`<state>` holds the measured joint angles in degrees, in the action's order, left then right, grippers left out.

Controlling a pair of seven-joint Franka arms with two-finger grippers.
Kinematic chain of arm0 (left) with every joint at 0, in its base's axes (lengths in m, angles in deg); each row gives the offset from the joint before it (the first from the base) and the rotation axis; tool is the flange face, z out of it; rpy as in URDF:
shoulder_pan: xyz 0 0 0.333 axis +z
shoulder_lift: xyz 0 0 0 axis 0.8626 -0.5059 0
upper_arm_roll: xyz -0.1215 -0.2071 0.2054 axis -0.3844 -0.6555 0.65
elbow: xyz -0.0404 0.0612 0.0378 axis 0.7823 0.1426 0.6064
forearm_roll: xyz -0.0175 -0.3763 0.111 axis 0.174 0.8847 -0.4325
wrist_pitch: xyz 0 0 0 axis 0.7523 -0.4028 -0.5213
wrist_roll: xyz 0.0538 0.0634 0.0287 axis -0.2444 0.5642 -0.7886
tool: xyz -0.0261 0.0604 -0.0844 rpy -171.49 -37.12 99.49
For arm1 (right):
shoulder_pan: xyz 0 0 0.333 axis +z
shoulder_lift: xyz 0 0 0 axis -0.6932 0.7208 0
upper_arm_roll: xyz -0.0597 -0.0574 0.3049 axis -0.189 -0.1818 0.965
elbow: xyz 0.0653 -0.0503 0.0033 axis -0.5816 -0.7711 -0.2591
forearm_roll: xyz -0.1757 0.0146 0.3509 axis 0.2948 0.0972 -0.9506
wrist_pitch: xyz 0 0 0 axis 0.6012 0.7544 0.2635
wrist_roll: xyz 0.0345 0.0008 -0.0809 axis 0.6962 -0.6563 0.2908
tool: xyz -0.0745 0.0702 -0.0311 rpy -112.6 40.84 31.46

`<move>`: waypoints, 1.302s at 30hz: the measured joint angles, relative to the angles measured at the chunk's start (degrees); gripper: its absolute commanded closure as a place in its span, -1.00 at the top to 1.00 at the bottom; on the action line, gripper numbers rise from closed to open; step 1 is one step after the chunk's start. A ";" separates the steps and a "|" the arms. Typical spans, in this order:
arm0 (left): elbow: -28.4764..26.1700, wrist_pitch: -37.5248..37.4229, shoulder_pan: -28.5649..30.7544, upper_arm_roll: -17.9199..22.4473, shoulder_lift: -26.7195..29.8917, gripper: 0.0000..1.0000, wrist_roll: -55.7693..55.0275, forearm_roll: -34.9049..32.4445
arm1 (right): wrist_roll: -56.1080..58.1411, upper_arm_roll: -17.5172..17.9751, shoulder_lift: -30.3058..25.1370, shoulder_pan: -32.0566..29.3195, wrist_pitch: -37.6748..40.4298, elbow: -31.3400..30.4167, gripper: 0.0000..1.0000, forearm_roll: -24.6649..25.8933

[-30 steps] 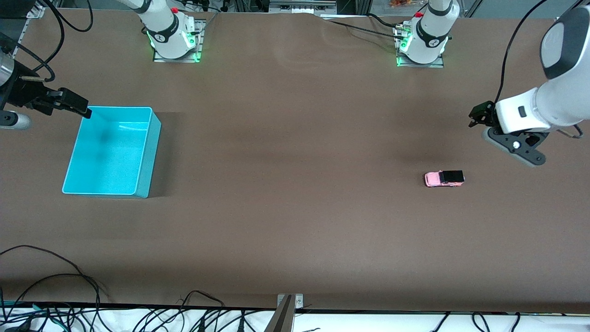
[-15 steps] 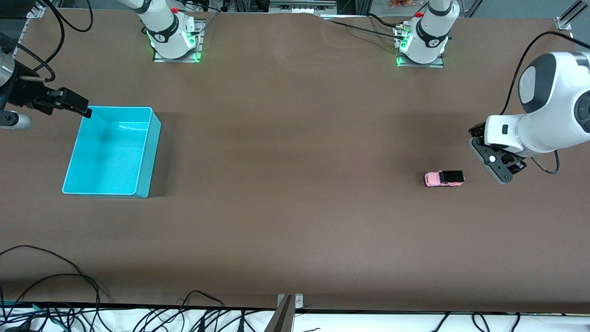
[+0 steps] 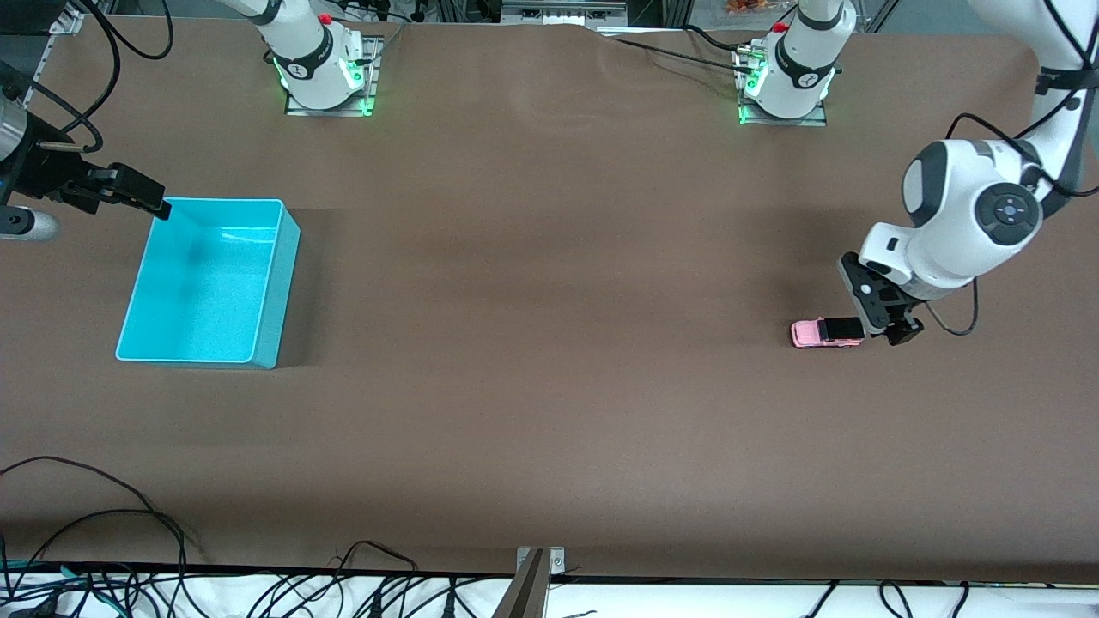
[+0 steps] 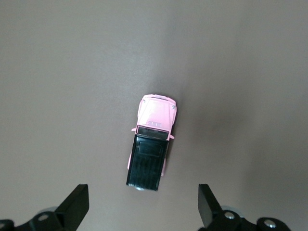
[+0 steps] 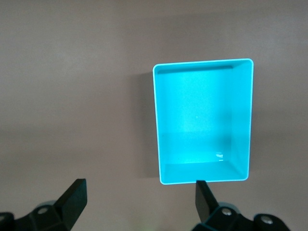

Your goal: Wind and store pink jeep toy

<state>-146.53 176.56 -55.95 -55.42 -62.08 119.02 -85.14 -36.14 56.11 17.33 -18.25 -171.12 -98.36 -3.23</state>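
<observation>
The pink jeep toy (image 3: 826,332) stands on its wheels on the brown table toward the left arm's end, with a pink hood and a black roof. My left gripper (image 3: 889,323) is still well above the table, near the jeep's black rear end. In the left wrist view the jeep (image 4: 150,147) lies just ahead of the gripper (image 4: 142,206), which is open and empty; the jeep is not between the fingers. The turquoise bin (image 3: 206,283) stands empty at the right arm's end. My right gripper (image 3: 142,196) waits, open, over the bin's corner; the bin also shows in the right wrist view (image 5: 192,110) ahead of that gripper (image 5: 139,197).
The two arm bases (image 3: 324,64) (image 3: 786,73) stand at the table's edge farthest from the front camera. Loose cables (image 3: 103,515) and a metal bracket (image 3: 534,566) lie along the nearest edge. Bare brown table separates the jeep from the bin.
My left arm has swung down and toward the jeep, bringing its gripper near the jeep's rear but still well above it. The jeep, the bin and the right arm have not moved.
</observation>
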 measured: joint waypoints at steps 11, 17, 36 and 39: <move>-2.90 11.78 2.30 0.02 -4.80 1.00 8.46 -2.70 | 0.00 -0.01 0.00 0.00 0.01 -0.01 1.00 0.00; -2.61 13.97 2.53 0.01 -7.21 1.00 9.22 -2.72 | 0.00 -0.02 0.00 0.00 0.01 -0.01 1.00 0.00; -1.90 14.79 3.10 -1.67 -10.55 1.00 9.21 -2.34 | 0.00 -0.12 0.00 -0.01 0.01 -0.01 1.00 0.00; -1.89 14.79 3.29 -2.35 -11.06 1.00 9.19 -1.84 | 0.00 -0.15 0.00 -0.01 0.01 -0.01 1.00 0.00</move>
<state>-148.42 191.35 -52.66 -57.76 -73.14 128.21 -86.98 -36.14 55.96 17.33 -18.27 -171.11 -98.37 -3.23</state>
